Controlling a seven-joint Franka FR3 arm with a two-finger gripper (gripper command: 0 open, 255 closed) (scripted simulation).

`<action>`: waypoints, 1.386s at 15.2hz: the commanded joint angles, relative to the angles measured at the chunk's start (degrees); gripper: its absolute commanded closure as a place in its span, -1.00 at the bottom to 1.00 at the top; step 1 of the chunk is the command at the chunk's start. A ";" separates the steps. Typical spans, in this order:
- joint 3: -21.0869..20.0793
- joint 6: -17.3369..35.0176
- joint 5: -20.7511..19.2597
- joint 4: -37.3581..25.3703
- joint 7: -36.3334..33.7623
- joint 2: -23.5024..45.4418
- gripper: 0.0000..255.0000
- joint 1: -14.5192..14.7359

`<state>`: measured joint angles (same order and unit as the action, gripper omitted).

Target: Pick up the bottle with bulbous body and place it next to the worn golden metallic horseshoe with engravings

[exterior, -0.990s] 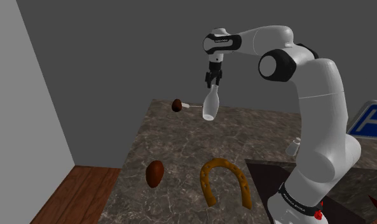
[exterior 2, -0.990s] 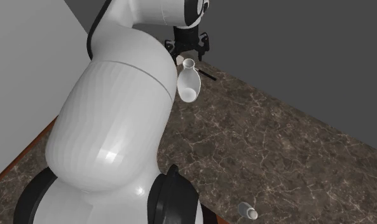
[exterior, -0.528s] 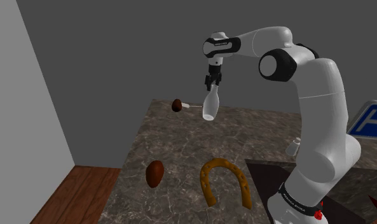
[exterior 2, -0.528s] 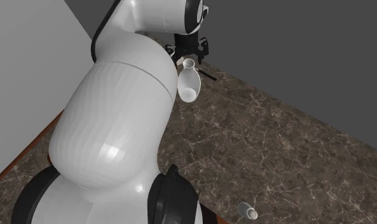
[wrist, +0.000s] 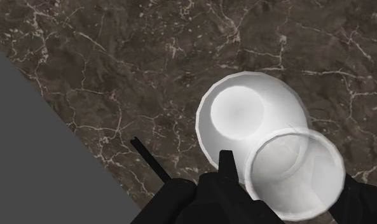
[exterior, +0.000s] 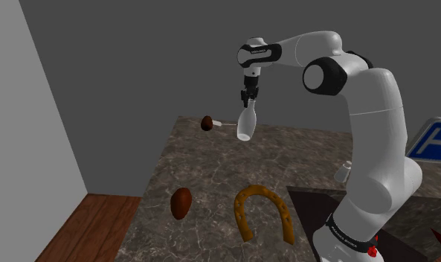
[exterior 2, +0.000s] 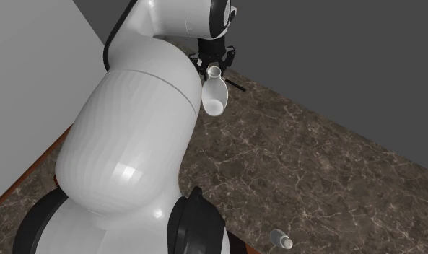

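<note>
One dark veined countertop [exterior: 211, 167], grey walls [exterior: 137, 59]

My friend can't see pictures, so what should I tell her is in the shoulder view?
A white robot arm holds a white bulbous bottle by its neck in black jaws, on the far end of a dark marbled table. Nearer the camera lie a golden horseshoe and, on its left in the picture, a brown oval thing.
</note>
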<state>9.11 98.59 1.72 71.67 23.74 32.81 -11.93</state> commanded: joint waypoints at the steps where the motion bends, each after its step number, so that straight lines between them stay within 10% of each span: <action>1: 0.00 0.00 0.00 0.00 0.00 0.00 1.00 0.00; 21: 0.07 -13.64 0.21 -15.68 0.34 2.00 1.00 -0.87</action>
<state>9.19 85.94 1.88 57.45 24.06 34.33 -12.70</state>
